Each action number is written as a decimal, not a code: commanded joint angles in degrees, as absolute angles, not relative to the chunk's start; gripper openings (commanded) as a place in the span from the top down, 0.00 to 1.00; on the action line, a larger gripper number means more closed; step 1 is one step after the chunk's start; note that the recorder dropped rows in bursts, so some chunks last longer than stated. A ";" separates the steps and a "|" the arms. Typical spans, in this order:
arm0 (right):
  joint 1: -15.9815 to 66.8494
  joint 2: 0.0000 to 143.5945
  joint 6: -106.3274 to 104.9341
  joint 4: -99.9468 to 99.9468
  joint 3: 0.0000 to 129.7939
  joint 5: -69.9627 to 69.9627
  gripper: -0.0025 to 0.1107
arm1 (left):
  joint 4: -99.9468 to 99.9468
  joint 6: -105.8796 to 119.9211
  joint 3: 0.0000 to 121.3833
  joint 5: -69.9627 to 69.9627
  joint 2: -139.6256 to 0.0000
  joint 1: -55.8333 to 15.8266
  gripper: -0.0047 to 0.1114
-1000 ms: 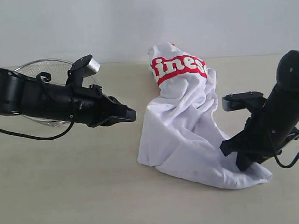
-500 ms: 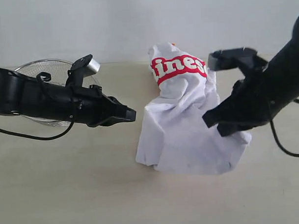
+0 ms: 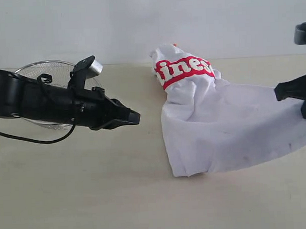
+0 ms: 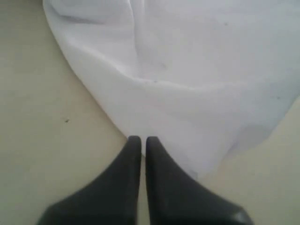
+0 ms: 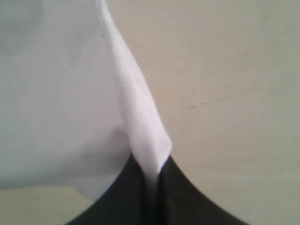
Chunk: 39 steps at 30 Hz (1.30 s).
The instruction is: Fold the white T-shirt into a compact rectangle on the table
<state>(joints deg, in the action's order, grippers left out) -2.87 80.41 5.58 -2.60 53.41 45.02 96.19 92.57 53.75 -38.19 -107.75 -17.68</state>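
The white T-shirt (image 3: 219, 127) lies on the pale beige table (image 3: 70, 198), just right of centre in the exterior view. It is soft, thin cotton, creased and partly bunched. A humped end with red lettering (image 3: 184, 69) sits toward the back. From there a smoother white panel fans out toward the right edge of the view. So its long axis runs roughly from the lettered hump out to the right.

Your right gripper (image 5: 152, 176) has its dark jaws pinched on a narrow fold at the shirt's edge. That edge looks lifted slightly off the table, and the cloth stands up in a ridge between the jaws.

Your left gripper (image 4: 141, 140) is closed with nothing in it. It hovers left of the shirt, tips pointing toward it. It is near the cloth's free left edge, but a strip of bare table separates them in the exterior view. This is the nearer arm for that loose side, and it would need to open before taking hold.

A round wire basket (image 3: 36, 73) sits behind the left arm, well clear.
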 commanded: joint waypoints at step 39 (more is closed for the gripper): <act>-6.86 94.40 -0.78 -0.33 53.28 36.72 0.98 | 81.14 59.63 64.19 -50.77 -120.75 -18.27 0.39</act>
